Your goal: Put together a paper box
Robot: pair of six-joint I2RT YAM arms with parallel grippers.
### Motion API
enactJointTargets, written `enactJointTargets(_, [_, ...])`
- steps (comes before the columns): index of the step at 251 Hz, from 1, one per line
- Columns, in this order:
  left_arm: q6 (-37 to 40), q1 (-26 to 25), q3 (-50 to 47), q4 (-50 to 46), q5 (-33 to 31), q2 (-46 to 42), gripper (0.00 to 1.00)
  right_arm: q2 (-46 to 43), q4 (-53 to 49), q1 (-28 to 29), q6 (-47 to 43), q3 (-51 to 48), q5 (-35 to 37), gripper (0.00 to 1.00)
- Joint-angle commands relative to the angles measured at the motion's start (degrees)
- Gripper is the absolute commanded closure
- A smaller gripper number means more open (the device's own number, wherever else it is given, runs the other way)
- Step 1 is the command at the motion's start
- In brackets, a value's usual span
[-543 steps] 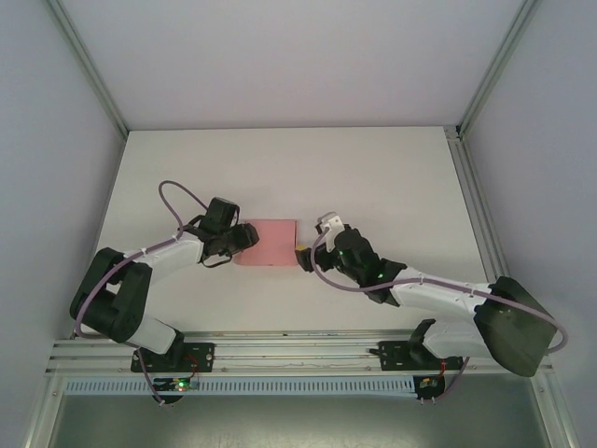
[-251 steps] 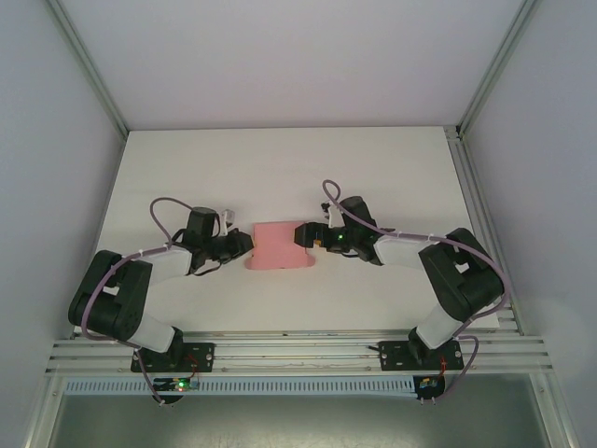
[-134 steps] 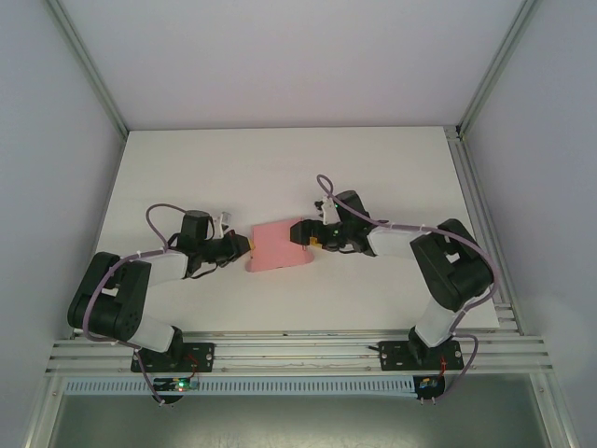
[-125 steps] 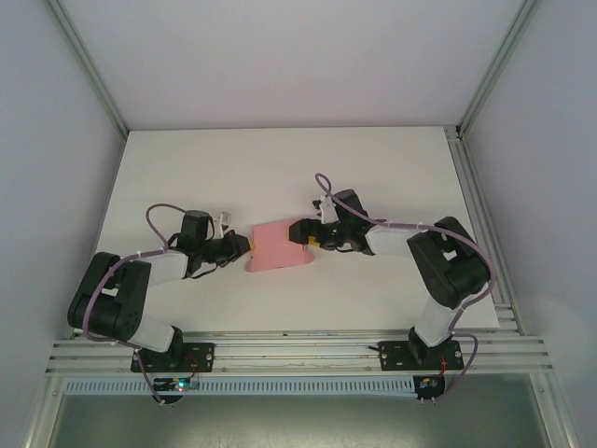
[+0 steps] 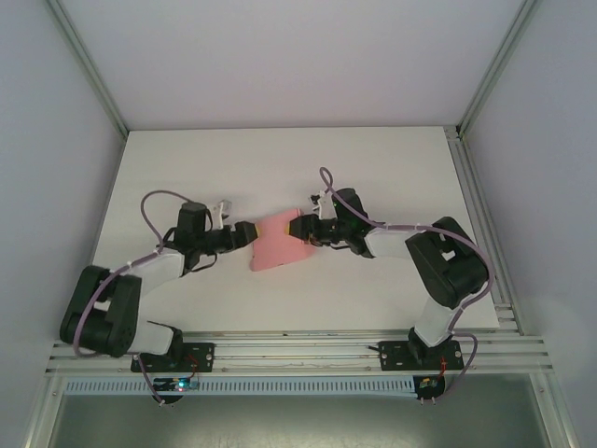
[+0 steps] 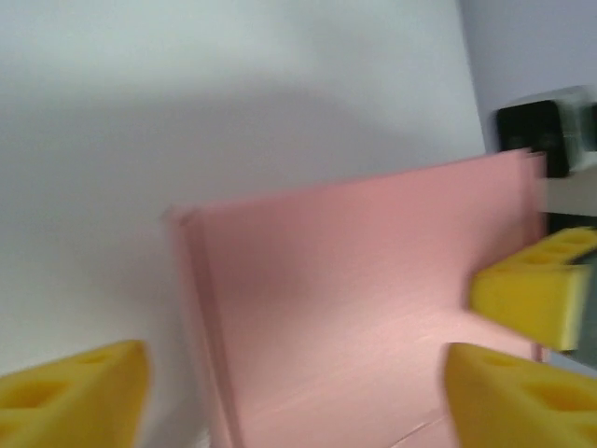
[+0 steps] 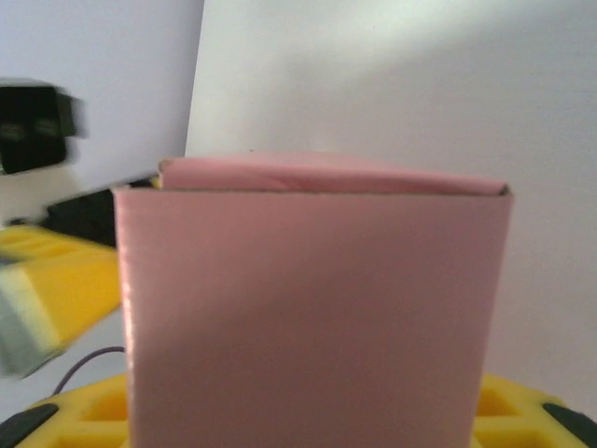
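Arms flank the paper box [image 5: 278, 245], a small low rectangle of thin pink card. It sits over the middle of the white tabletop [image 5: 373, 168], turned at a slant to the tabletop's edges. I cannot tell whether it rests flat or has one end raised.

Left of the box, the left arm [image 5: 154, 266] stretches low towards it, with a lilac cable [image 5: 154, 201] looped above. The left tool [image 5: 244, 231] sits just beside the box's left end. In the left wrist view its yellow fingers [image 6: 75, 392] are spread wide, with the box's near end between them. Whether either finger touches the card cannot be told.

The faces of the box that show are plain pink, with a folded edge along the top of the wall seen in the right wrist view.

At the box's right end, the right tool [image 5: 300, 227] pinches the card. In the right wrist view the pink wall rises from between its yellow fingers [image 7: 84, 420]. In the left wrist view one of those fingers lies against the box's right edge.

Right of the box, the right arm [image 5: 448, 271] folds back on itself.
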Motion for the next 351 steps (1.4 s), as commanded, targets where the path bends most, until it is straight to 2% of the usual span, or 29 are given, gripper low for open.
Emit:
enactJointTargets(1, [22.6, -10.0, 9.1, -14.0, -18.8, -7.7, 0.00, -2.5, -5.2, -1.9, 5.2, 1.4, -1.9, 0.53])
enactJointTargets(14, [31.0, -15.2, 11.0, -18.0, -25.5, -9.5, 0.00, -3.9, -5.6, -2.3, 6.2, 1.3, -2.3, 0.50])
enactJointTargets(25, [36.0, -18.0, 11.5, -19.9, -25.7, -10.8, 0.00, -5.4, -9.2, -2.7, 7.2, 1.9, -1.1, 0.50])
enactJointTargets(38, [39.9, -19.9, 11.5, -21.7, -24.3, -12.1, 0.00, -6.3, -17.9, -3.7, 8.6, 4.5, -1.0, 0.50])
enactJointTargets(48, [41.8, -20.9, 11.8, -23.6, -23.4, -13.1, 0.00, -6.2, -23.2, -4.6, 10.3, 6.4, -2.7, 0.52])
enactJointTargets(62, [43.5, -22.5, 12.3, -25.4, -23.9, -14.0, 0.00, -6.3, -24.2, -5.4, 13.9, 7.0, -5.5, 0.57])
enactJointTargets(77, [45.1, -24.5, 12.6, -25.9, -25.8, -14.8, 0.00, -6.9, -24.6, -5.4, 17.6, 7.3, -7.2, 0.57])
enactJointTargets(105, [48.0, -28.5, 13.2, -26.9, -29.1, -14.0, 0.00, -8.2, -29.7, -5.8, 18.6, 9.6, -8.2, 0.56])
enactJointTargets(124, [49.9, -32.2, 13.7, -27.2, -36.0, -12.0, 0.00, -9.0, -28.1, -6.2, 24.3, 8.3, -8.1, 0.56])
enactJointTargets(146, [52.8, -35.7, 14.2, -27.4, -43.5, -8.7, 0.00, -9.4, -20.6, -6.6, 31.3, 5.3, -8.3, 0.58])
enactJointTargets(163, [54.8, -37.5, 14.7, -27.2, -47.9, -6.3, 0.00, -9.3, -18.9, -6.9, 33.4, 4.9, -8.6, 0.61])
enactJointTargets(186, [56.9, -38.7, 14.4, -23.8, -54.8, -4.1, 0.00, -9.3, -19.7, -6.8, 33.7, 5.2, -9.3, 0.60])
enactJointTargets(209, [57.0, -38.7, 13.0, -18.7, -56.9, -4.0, 0.00, -9.4, -20.9, -6.8, 33.5, 4.9, -10.3, 0.59])
enactJointTargets(250, [59.4, -38.8, 9.9, -12.3, -58.0, -4.2, 0.00, -10.6, -20.9, -6.8, 35.1, 3.6, -11.8, 0.59])
enactJointTargets(292, [59.4, -38.8, 11.8, -17.0, -55.6, -2.2, 0.00, -13.0, -21.0, -6.8, 35.8, 3.6, -10.9, 0.59])
enactJointTargets(324, [59.7, -38.8, 11.0, -14.4, -57.0, -0.7, 0.00, -13.8, -21.3, -6.7, 35.5, 3.8, -12.0, 0.59])
enactJointTargets(351, [60.3, -38.8, 11.4, -13.8, -56.6, -0.2, 0.10, -14.7, -22.4, -6.4, 34.2, 3.5, -12.0, 0.59])
